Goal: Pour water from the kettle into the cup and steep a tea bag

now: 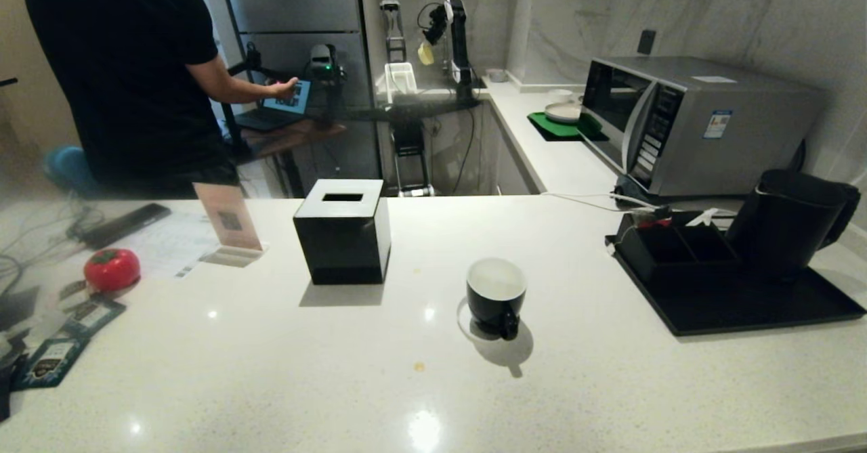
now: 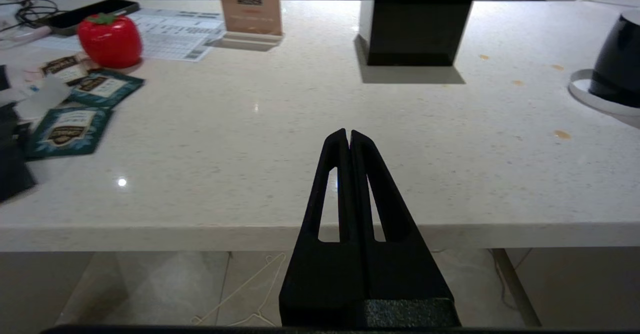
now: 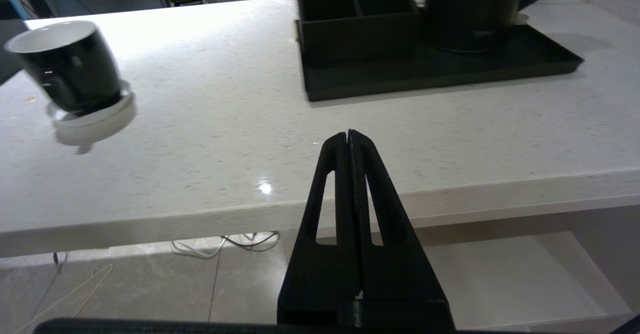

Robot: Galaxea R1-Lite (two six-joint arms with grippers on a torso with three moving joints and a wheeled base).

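The black cup [image 1: 496, 296] with a white inside stands empty on the white counter [image 1: 271, 372], near the middle, its handle towards me. The tall matte-black kettle [image 1: 786, 226] stands on a black tray [image 1: 745, 307] at the right. Several green tea bag sachets [image 1: 51, 361] lie at the counter's left edge. Neither arm shows in the head view. My left gripper [image 2: 348, 133] hangs shut and empty before the counter's front edge, the cup [image 2: 617, 59] off to its right. My right gripper [image 3: 348, 133] is likewise shut and empty, between cup [image 3: 70, 69] and kettle [image 3: 472, 9].
A black cube tissue box [image 1: 343, 229] stands behind and left of the cup. A compartment box [image 1: 670, 246] shares the tray with the kettle. A microwave [image 1: 691, 121] sits behind. A red tomato-shaped object [image 1: 112, 269], a sign [image 1: 229, 219] and a person [image 1: 129, 67] are at the left.
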